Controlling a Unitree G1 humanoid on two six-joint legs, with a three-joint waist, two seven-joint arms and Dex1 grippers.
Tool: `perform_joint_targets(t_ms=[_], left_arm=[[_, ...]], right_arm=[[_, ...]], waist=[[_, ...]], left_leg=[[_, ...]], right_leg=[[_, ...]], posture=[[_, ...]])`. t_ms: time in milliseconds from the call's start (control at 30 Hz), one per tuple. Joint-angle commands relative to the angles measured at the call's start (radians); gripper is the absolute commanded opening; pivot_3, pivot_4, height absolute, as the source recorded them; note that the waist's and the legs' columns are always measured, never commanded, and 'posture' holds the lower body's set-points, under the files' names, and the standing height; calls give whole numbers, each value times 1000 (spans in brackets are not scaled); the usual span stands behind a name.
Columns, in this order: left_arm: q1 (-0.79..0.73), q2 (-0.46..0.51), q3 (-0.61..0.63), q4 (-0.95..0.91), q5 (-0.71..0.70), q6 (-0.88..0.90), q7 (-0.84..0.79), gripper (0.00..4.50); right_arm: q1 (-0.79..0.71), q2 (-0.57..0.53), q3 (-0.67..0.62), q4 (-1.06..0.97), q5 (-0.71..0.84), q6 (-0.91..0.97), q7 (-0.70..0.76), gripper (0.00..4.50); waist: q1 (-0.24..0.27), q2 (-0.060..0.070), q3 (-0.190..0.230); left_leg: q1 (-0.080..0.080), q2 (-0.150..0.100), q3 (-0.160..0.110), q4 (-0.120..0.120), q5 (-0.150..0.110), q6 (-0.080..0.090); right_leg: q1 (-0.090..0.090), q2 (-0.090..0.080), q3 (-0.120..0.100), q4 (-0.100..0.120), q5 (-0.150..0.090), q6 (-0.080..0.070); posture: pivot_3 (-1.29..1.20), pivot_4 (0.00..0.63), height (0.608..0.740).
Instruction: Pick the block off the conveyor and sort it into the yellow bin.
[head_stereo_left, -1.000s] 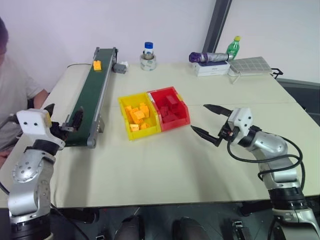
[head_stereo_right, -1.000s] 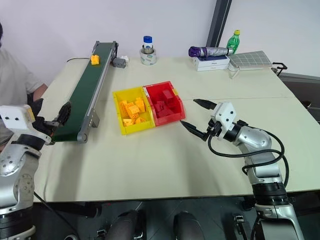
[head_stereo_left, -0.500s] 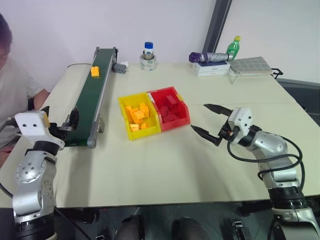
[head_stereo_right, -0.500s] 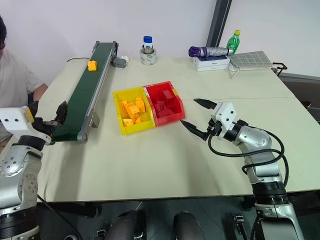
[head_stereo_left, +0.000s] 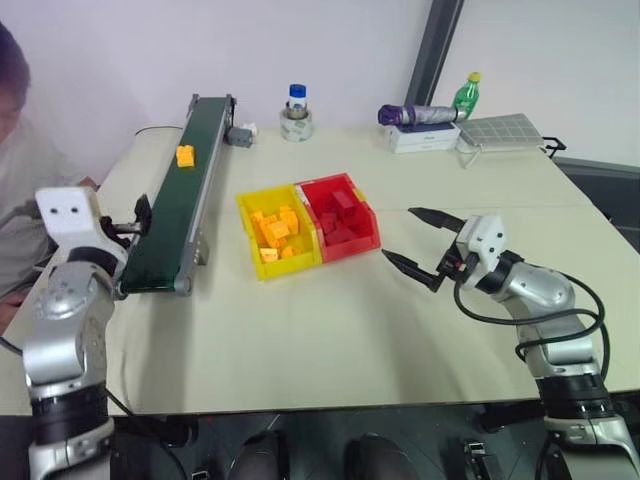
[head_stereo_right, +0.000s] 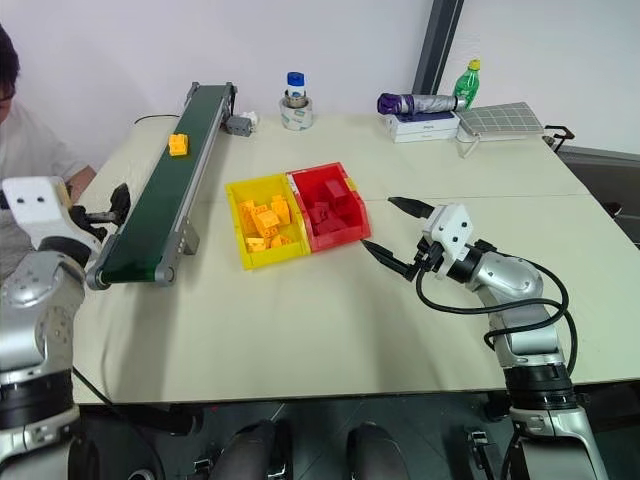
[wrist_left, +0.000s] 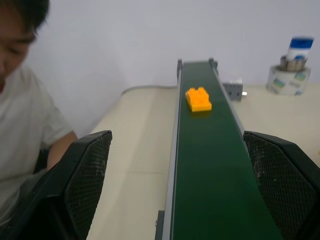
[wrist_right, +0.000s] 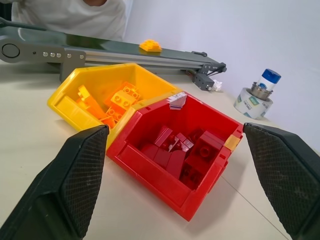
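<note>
The yellow-orange block (head_stereo_left: 185, 155) lies on the dark green belt of the conveyor (head_stereo_left: 178, 215), in its far half. My left gripper (wrist_left: 176, 137) is open at the belt's near end and points along it. The block (wrist_left: 198, 98) is well ahead of the fingers and nothing is between them. The yellow bin (head_stereo_left: 247, 228) holds several orange bricks and stands right of the conveyor. My right gripper (head_stereo_left: 398, 234) hovers open and empty just right of the bins, facing them.
A red bin (head_stereo_left: 352, 250) of dark red blocks touches the yellow bin's right side. A person (head_stereo_left: 15, 150) sits at the table's left edge beside the conveyor. At the back stand a blue-capped jar (head_stereo_left: 296, 112), a purple umbrella (head_stereo_left: 415, 115), a green bottle (head_stereo_left: 466, 92) and a rack (head_stereo_left: 500, 130).
The block has ridden down the belt toward me. My left gripper has moved forward beside the conveyor's near end. The right arm has not moved.
</note>
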Motion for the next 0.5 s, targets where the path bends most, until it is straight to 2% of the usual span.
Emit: perform_joint_targets(t_ms=[33,200,333,500], left_arm=[[-128,62,-21,112,25,74,-3,4426],[-296,89,-73,317,29,106,-64,4426],[-385,105,-134,494,83,24,-128,4426],[-486,93,-136,719,102,-98,-155,4426]], right_arm=[[-14,8,-5,-37,6,-14,-10,4500],[-9,11,-4,-49,6,-10,-22,4500],[12,8,-6,-70,8,-4,-29,4500],[30,4,-14,-92,11,7,-42,4500]], waist=[[0,0,0],[0,-1,0],[0,-1,0],[-1,-2,1]], left_leg=[[0,0,0,0,0,0],[0,1,0,0,0,0],[0,1,0,0,0,0],[0,2,0,0,0,0]], right_leg=[[0,1,0,0,0,0],[0,2,0,0,1,1],[0,3,0,0,2,3],[-1,4,0,0,2,3]], posture=[[0,150,740],[0,150,740],[0,150,740],[0,150,740]])
